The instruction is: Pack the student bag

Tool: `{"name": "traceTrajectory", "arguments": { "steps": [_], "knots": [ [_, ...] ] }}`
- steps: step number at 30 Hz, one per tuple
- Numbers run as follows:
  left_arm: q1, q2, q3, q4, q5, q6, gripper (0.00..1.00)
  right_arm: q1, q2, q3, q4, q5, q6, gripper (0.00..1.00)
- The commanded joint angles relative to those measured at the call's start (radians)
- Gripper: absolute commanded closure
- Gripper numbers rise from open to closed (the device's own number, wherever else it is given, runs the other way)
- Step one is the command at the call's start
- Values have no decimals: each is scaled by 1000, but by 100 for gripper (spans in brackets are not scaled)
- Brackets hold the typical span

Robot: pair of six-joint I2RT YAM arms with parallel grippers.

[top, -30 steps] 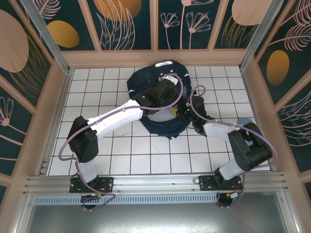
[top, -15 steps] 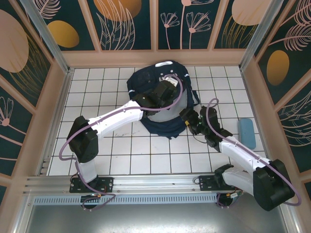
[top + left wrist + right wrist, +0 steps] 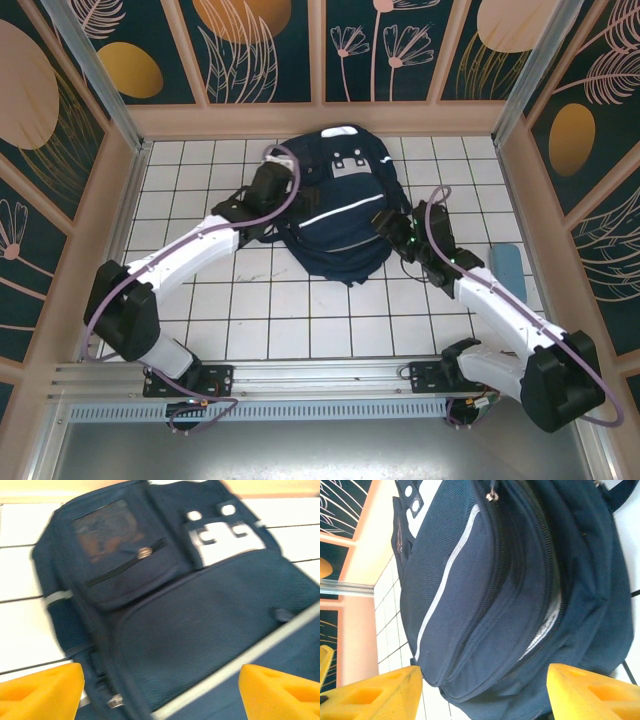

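Toward the far middle of the tiled worktop lies the student bag, flat with its front face up and its white patches toward the back wall. I have one arm on each flank of it. The left tool hangs over the bag's upper left side, its yellow fingers spread wide with nothing between them; below it I see the small zipped pocket and the mesh front panel. The right tool sits low at the bag's right edge, also spread. The bag's bottom corner reaches in between its fingers, but I cannot tell whether either pad touches the fabric.

From the right wrist camera the main zip looks partly undone: a strip of pale lining shows along the seam, and the zip pull sits up near the top. So I judge the step in hand to be getting the mouth of the bag closed, not loading it. A pale blue oblong item lies by the right wall, well apart from the bag.

Next I would need the tools to close up that seam, leaving the blue item where it is.
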Motion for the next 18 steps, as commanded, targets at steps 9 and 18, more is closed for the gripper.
{"name": "traceTrajectory", "arguments": {
  "steps": [9, 18],
  "knots": [
    [187, -146, -331, 172, 72, -178, 6, 88, 258, 111, 184, -121, 216, 51],
    [198, -132, -348, 184, 132, -112, 6, 123, 398, 172, 222, -115, 245, 60]
  ]
}}
